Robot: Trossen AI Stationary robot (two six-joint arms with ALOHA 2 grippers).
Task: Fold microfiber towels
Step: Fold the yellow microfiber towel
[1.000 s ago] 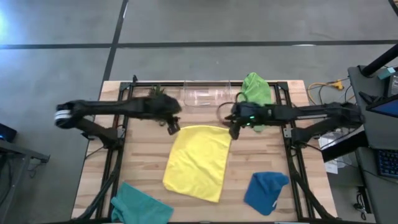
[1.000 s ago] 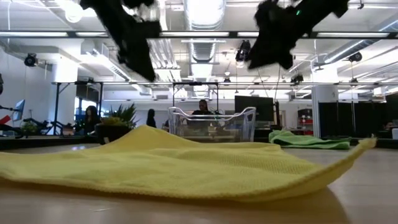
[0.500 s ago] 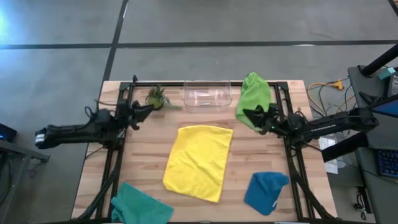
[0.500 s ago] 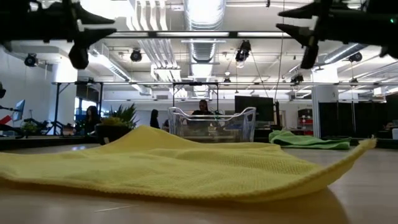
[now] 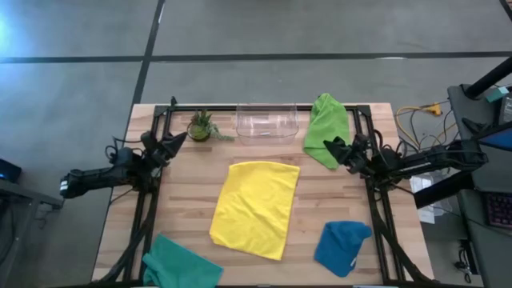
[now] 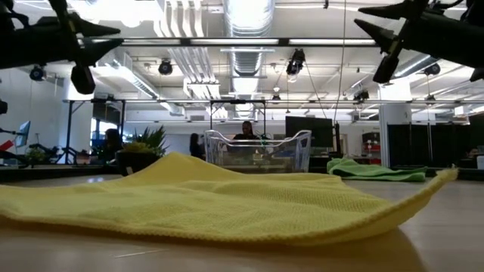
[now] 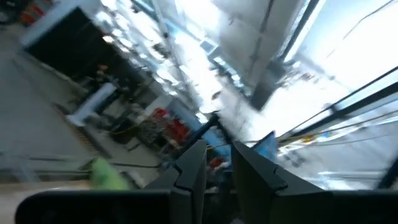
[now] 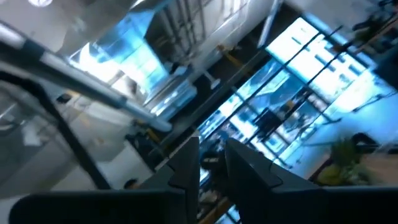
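Jaws nearly closed and empty on both the left gripper (image 5: 171, 143) and right gripper (image 5: 332, 149), raised at the table's (image 5: 184, 192) sides; yellow towel (image 5: 254, 208) lies flat between

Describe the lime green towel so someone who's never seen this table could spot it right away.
Look along the wooden table's far edge for the clear plastic bin. The lime green towel lies bunched beside it, toward the right arm. It is the only green cloth there; the yellow towel lies flat mid-table.

Plain yellow towel (image 5: 256, 208), lime green towel (image 5: 328, 128), blue towel (image 5: 342, 246), teal towel (image 5: 180, 264), clear bin (image 5: 266, 122), green plant (image 5: 200, 125).
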